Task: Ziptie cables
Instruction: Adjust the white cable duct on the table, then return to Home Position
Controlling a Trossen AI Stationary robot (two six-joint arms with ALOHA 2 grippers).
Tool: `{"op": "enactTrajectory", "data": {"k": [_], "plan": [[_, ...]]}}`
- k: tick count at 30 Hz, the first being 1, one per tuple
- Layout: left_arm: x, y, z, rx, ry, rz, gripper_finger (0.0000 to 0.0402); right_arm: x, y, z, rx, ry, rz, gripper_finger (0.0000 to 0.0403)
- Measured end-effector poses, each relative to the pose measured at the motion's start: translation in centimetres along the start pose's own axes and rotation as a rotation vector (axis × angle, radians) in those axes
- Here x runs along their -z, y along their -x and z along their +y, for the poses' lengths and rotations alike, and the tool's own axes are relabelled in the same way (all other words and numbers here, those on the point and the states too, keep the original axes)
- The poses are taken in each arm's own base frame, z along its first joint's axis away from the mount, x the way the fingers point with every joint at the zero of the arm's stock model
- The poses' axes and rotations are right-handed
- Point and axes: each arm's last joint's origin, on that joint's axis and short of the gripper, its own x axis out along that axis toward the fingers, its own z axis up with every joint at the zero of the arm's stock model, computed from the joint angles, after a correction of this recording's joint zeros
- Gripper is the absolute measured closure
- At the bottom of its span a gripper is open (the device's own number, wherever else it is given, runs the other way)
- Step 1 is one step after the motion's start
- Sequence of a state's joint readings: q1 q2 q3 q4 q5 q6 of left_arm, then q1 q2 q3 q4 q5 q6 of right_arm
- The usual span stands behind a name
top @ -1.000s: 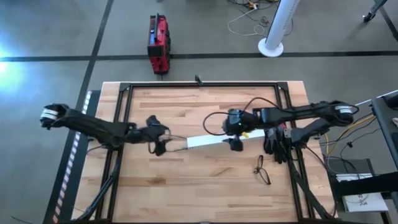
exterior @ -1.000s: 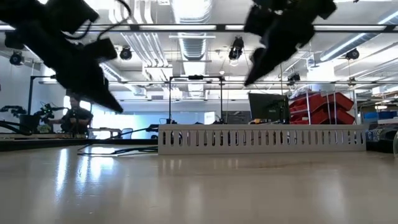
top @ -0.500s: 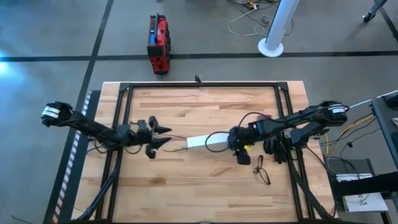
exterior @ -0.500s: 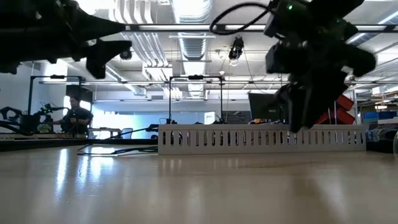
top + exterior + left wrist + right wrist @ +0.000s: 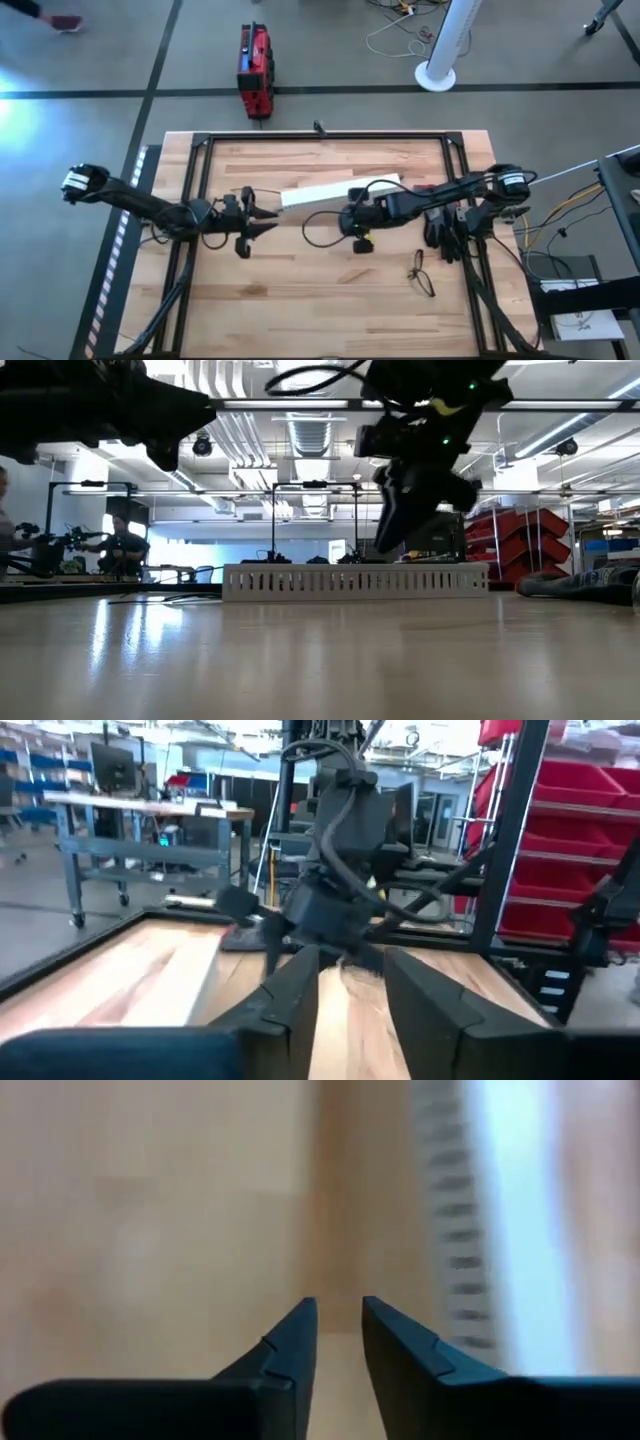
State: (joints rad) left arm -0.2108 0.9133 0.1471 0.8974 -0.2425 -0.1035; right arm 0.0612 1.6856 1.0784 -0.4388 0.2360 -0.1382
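Workshop floor around a wooden table [image 5: 300, 300] in a black frame; red toolbox [image 5: 254, 70] on the floor beyond the far edge, white pole base [image 5: 437, 72] to its right. White slotted duct [image 5: 338, 191] lies on the table's far-centre area, slightly angled; low view shows it as a long slotted strip [image 5: 355, 581] flat on the wood. Right gripper [image 5: 352, 221] sits just on the near side of the duct, close to its middle; whether it touches is not clear from above. Right wrist view: fingers [image 5: 290, 1350] narrowly parted, nothing between them, duct [image 5: 470, 1250] blurred beside and beyond the tips. Left gripper [image 5: 262, 222] hovers left of the duct, apart from it, pointing toward the right arm; left wrist view shows its fingers [image 5: 300, 990] slightly apart and empty, the right gripper [image 5: 330, 910] ahead. The right arm's own black cable [image 5: 320, 235] loops above the table between the two grippers. Dark gloves [image 5: 440, 232] lie by the right edge, glasses [image 5: 422, 275] nearer the front. Person [image 5: 122, 550] at a far bench in the low view.
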Motion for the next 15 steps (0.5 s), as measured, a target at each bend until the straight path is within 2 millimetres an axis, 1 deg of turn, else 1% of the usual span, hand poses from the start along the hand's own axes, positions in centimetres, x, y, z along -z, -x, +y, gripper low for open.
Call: {"op": "enactTrajectory", "data": {"k": [3, 4, 6, 8, 11, 13, 15], "plan": [[-0.5, 0.8, 0.2, -0.001, 0.014, 0.004, 0.0319, 0.8, 1.4, 0.2, -0.163, 0.01, -0.034, 0.0351], [-0.5, 1.0, 0.2, -0.002, 0.008, 0.015, 0.0322, 1.5, 2.0, 0.4, -0.213, 0.014, -0.048, 0.0356], [-0.6, 1.5, 0.3, -0.005, -0.017, 0.033, 0.0328, 2.4, 2.9, 0.4, -0.263, 0.011, -0.096, 0.0367], [-0.8, 1.8, 0.4, -0.008, -0.043, 0.035, 0.0332, 3.4, 4.0, 0.4, -0.273, -0.019, -0.135, 0.0378], [-0.9, 2.1, 0.5, -0.01, -0.05, 0.033, 0.0336, 4.1, 6.6, -0.2, -0.263, -0.087, -0.241, 0.0393], [-1.1, 2.1, 0.5, -0.012, -0.041, 0.021, 0.0337, 4.4, 8.7, -0.7, -0.249, -0.092, -0.301, 0.04], [-1.1, 2.1, 0.5, -0.012, -0.038, 0.021, 0.0336, 4.9, 10.5, -1.1, -0.234, -0.056, -0.352, 0.0401]]}}
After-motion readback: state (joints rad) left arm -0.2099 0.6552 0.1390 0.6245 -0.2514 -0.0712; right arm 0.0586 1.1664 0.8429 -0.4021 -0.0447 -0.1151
